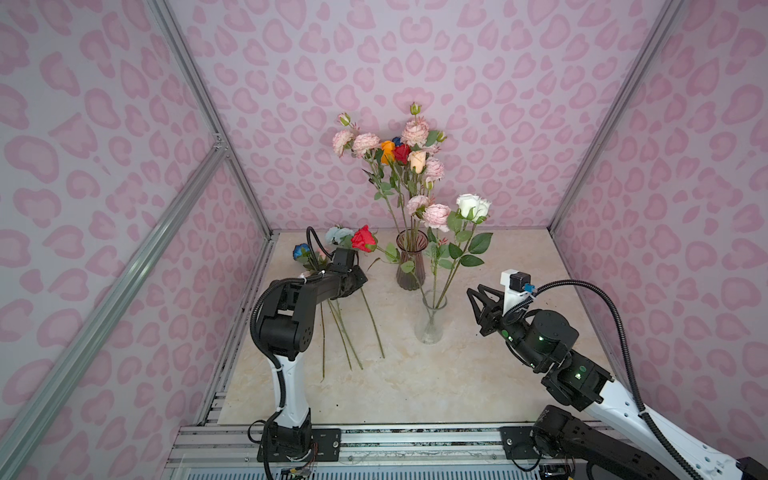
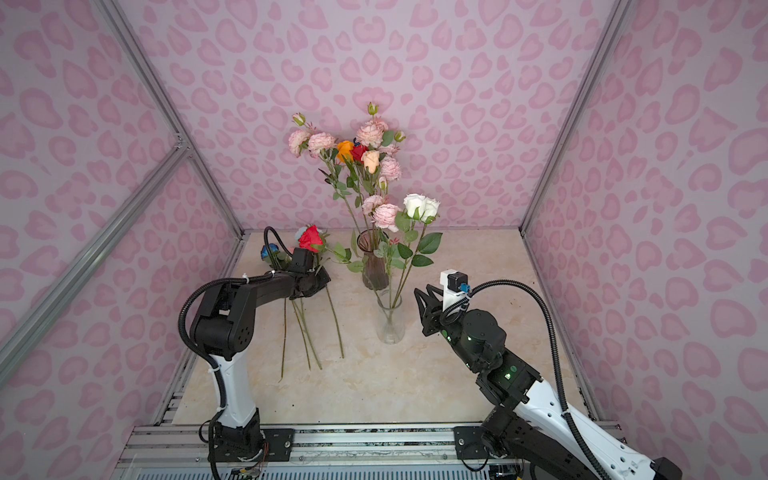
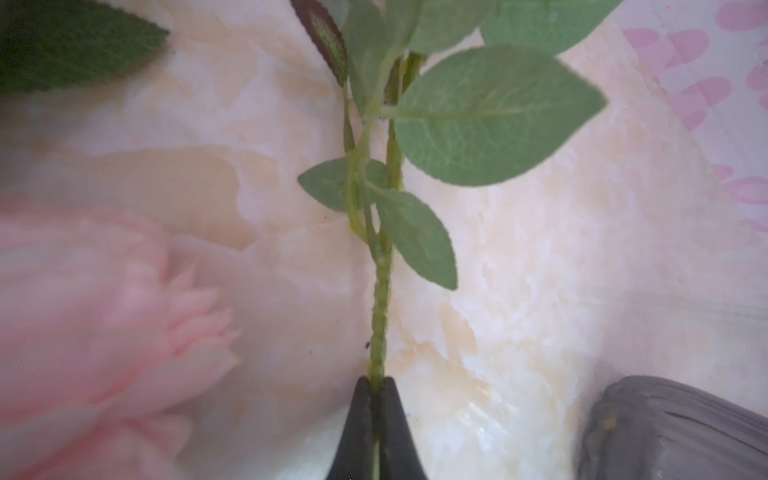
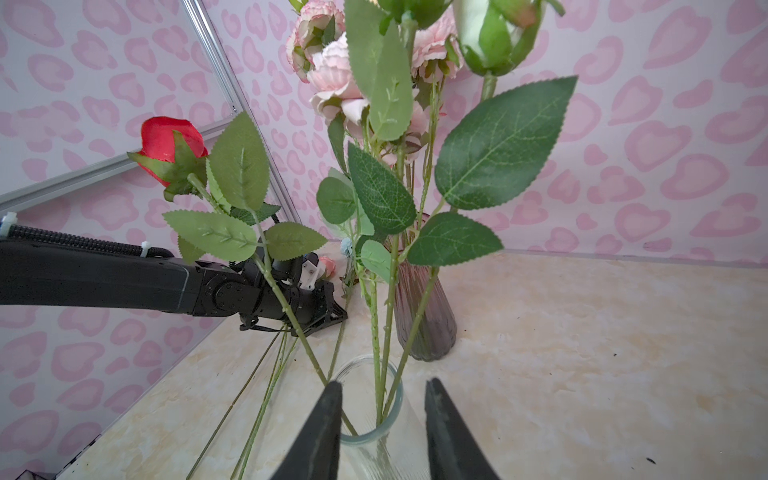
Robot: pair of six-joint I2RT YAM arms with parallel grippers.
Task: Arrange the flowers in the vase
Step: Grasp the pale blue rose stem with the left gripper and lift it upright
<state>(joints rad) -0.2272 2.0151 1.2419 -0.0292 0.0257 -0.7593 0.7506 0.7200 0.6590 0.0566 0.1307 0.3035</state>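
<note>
Green stem [image 3: 380, 316] on the counter [image 3: 540, 291] is pinched in the left pincer [image 3: 377, 380], ready for lifting, while the right pincer [image 4: 383, 384], part-open and empty, hovers at three o'clock of the clear vase [image 1: 431, 328].

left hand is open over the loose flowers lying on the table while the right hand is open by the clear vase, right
Not quite. The left hand is not open: the left wrist view shows it shut on a green stem. The rest stands: the right hand is open by the clear vase.
</note>
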